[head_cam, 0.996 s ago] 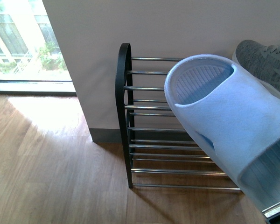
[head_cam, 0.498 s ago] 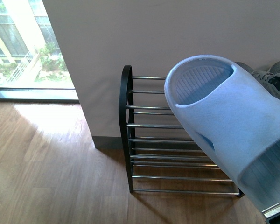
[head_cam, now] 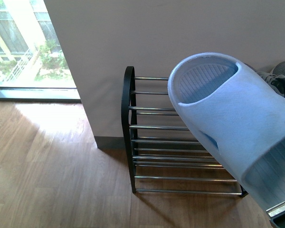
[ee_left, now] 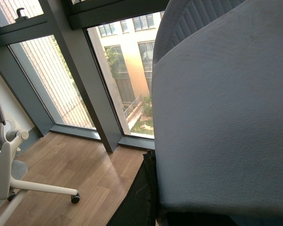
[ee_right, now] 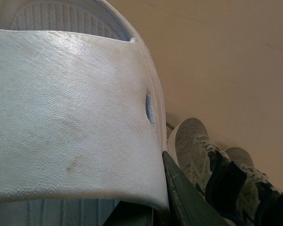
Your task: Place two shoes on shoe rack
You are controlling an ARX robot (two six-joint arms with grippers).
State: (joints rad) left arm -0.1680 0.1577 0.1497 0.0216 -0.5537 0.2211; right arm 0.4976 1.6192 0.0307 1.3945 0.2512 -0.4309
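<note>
A pale blue slide [head_cam: 228,118] hangs large at the right of the front view, toe opening up, in front of the shoe rack [head_cam: 166,142], whose chrome bars and black side frame stand against the wall. A metal piece of a gripper [head_cam: 281,214] shows under its heel. In the right wrist view my right gripper [ee_right: 137,214] is shut on the slide's [ee_right: 70,117] strap, one dark finger [ee_right: 179,197] beside it. Grey knit sneakers [ee_right: 203,155] sit beyond, also seen as sneakers [head_cam: 278,78] on the rack's top. My left gripper [ee_left: 188,219] is shut on a slide [ee_left: 221,117], a dark finger [ee_left: 139,197] at its edge.
Wooden floor [head_cam: 52,166] spreads left of the rack, with a large window [head_cam: 23,47] at the far left. In the left wrist view a white office chair base [ee_left: 19,181] stands on the floor near the window frames [ee_left: 89,84].
In the front view the rack has dropped lower and shifted a little right, and less of the grey sneakers shows. The slide stays gripped at about the same height.
</note>
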